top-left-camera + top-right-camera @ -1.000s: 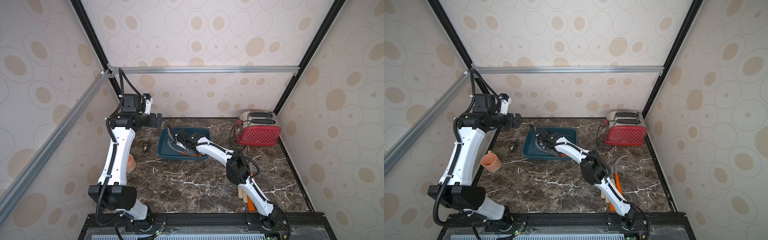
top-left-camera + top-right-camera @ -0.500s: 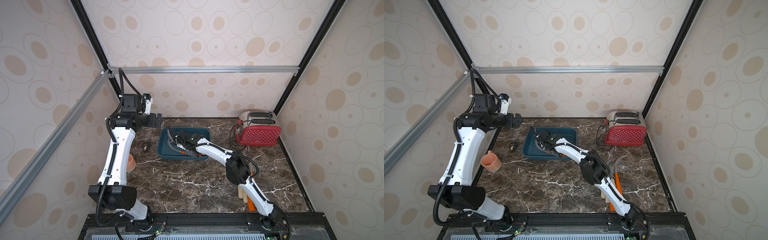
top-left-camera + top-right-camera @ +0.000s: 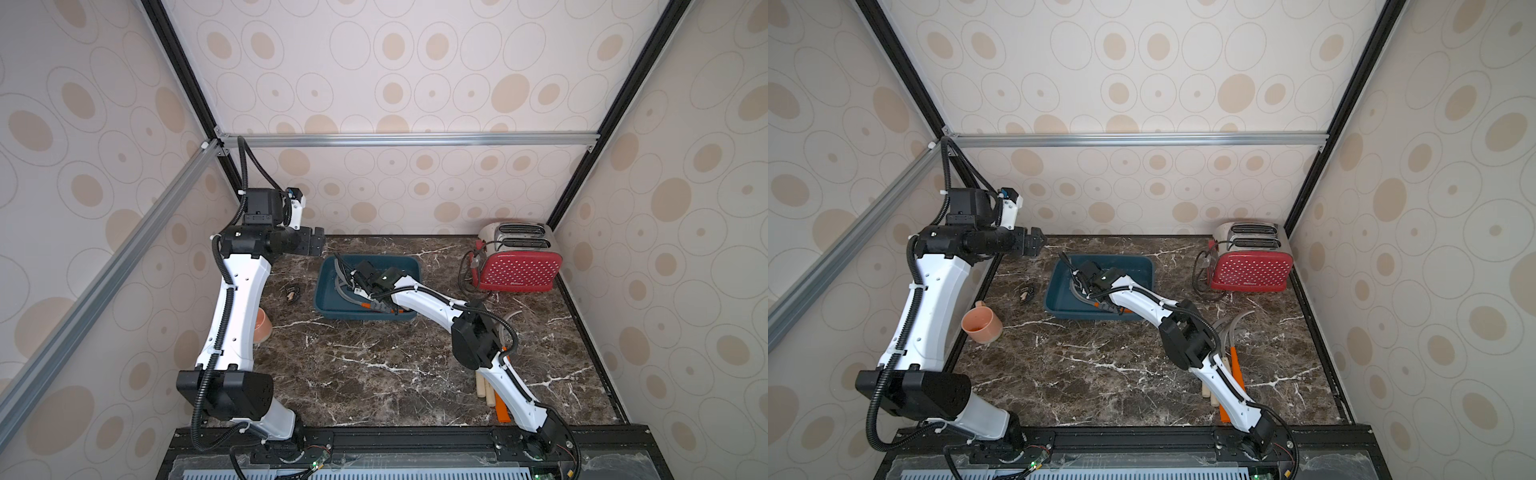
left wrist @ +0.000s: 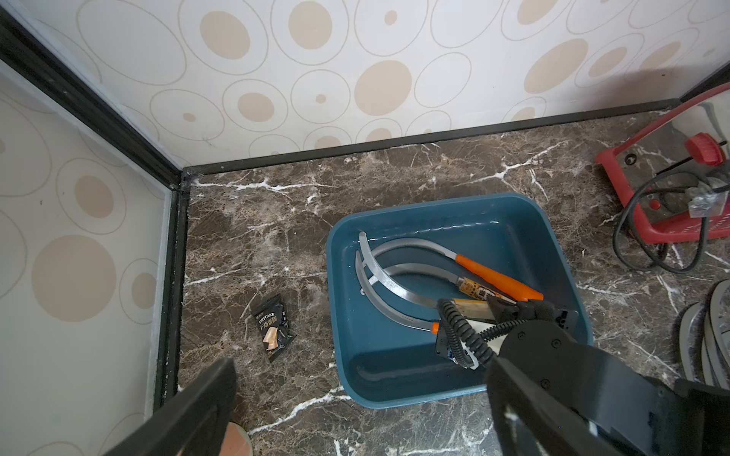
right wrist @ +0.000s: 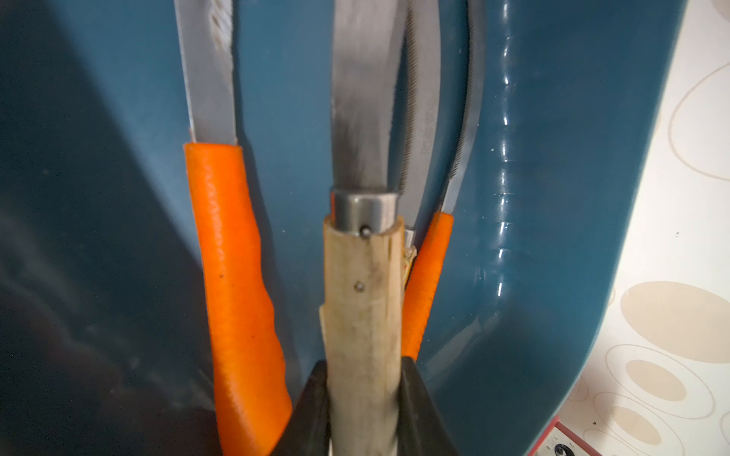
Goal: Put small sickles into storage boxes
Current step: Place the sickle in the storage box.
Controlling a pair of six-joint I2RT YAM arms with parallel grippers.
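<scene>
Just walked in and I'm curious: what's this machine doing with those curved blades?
A robot is tidying tools into a blue tray. The right claw grips a wooden-handled sickle low inside the tray, beside orange-handled sickles lying there. The left claw hangs open and empty, raised beside the tray. More sickles wait on the table by the right arm.

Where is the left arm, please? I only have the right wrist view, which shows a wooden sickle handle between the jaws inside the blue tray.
Observer: The left gripper hangs open and empty, raised above the table to the left of the tray.
Operator: Thank you. Are any sickles lying outside the tray?
Observer: Yes, several loose sickles lie on the table on the right, between the toaster and the front edge.
</scene>
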